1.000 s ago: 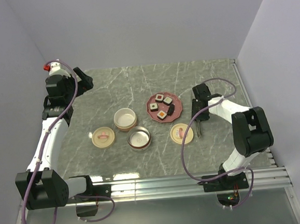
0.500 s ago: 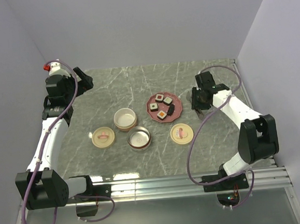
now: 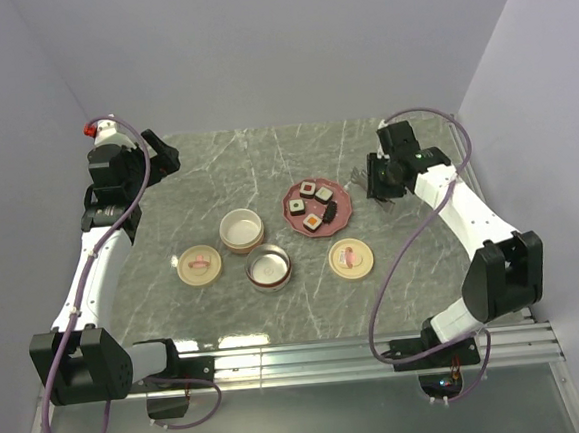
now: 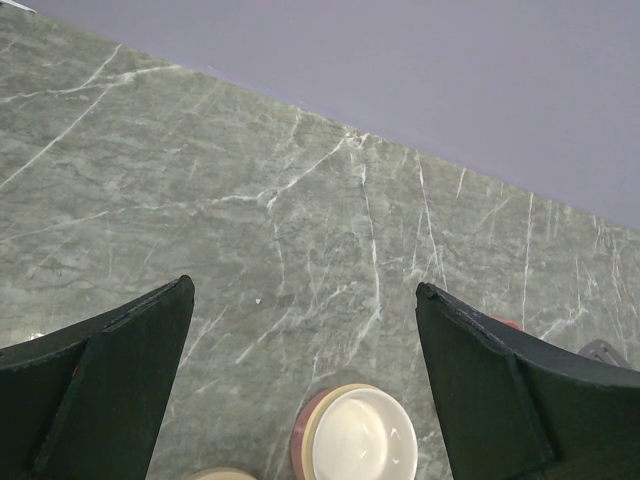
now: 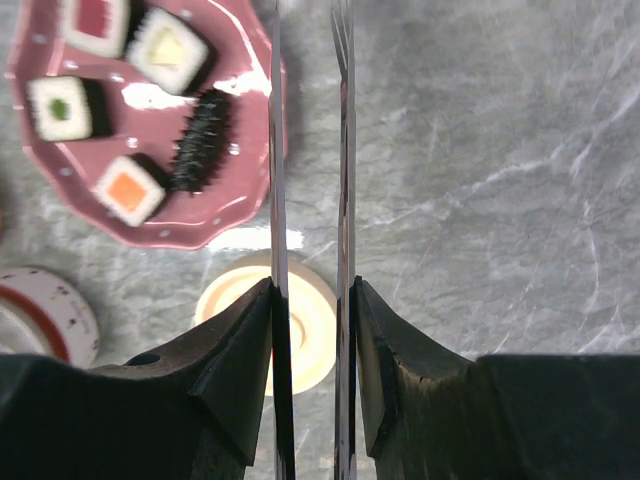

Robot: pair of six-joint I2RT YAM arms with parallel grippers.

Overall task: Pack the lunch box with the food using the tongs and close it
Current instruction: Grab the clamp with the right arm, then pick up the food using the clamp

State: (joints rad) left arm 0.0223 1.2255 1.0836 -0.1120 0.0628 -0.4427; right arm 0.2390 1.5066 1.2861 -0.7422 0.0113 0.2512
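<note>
Swinging back and away from the cream lid over the last second, the right gripper is now hovering just beside the red plate, off the plate's right rim. Its fingers are clamping the tongs from both sides, squeezing the two thin metal arms into a narrow, nearly parallel gap. The tongs are reaching straight ahead of the fingertips, and their tips are running out of the wrist view. The left tong arm is crossing the plate's right edge in that view.

Ahead and to the left of the fingers, the food is lying on the plate. An orange-centred piece is sitting nearest, with a green-centred piece further left. A pale-centred piece and a red-centred piece are lying beyond them. A dark ridged strip is resting between the orange piece and the tongs. The lid is lying back behind the fingertips, toward the arm's base, on the marble table.

The left gripper is hanging well apart at the far left, its jaws standing wide and gripping nothing. A lunch box bowl is sitting open on the table ahead of its fingertips.
</note>
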